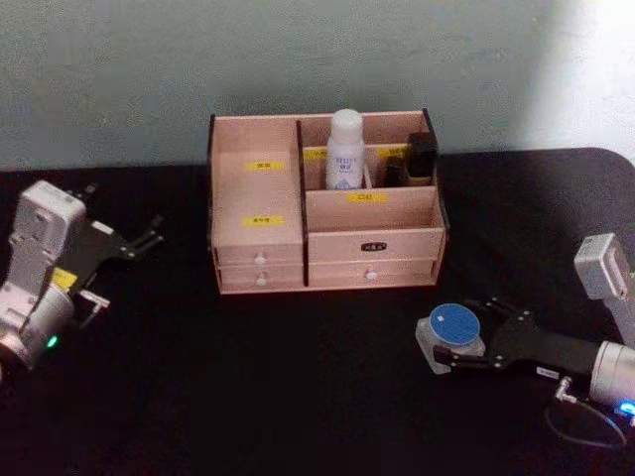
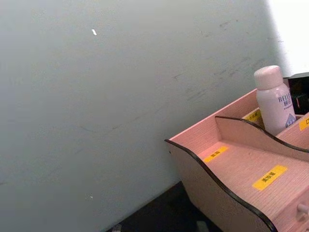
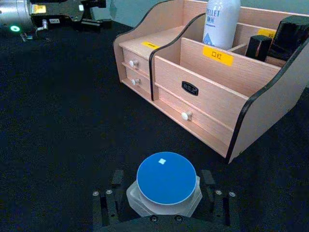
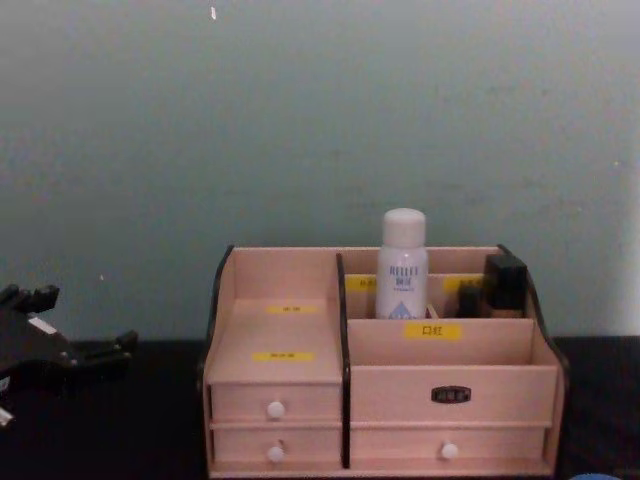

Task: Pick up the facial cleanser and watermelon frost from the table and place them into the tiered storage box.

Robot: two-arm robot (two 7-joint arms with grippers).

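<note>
The facial cleanser (image 1: 344,149), a tall white bottle, stands upright in a back compartment of the tiered storage box (image 1: 258,213); it also shows in the chest view (image 4: 402,265) and both wrist views (image 2: 275,99) (image 3: 220,21). The watermelon frost (image 1: 453,332), a squat jar with a blue lid (image 3: 166,178), sits on the black table in front of the box's right end. My right gripper (image 1: 464,337) is open around the jar, one finger on each side. My left gripper (image 1: 124,266) stands open well left of the box, holding nothing.
Small dark bottles (image 1: 422,157) occupy the box's back right compartments beside the cleanser. The box has drawers with white knobs (image 4: 275,409) and stands against the grey-green wall (image 4: 320,120). Black tabletop (image 1: 248,387) stretches between the arms.
</note>
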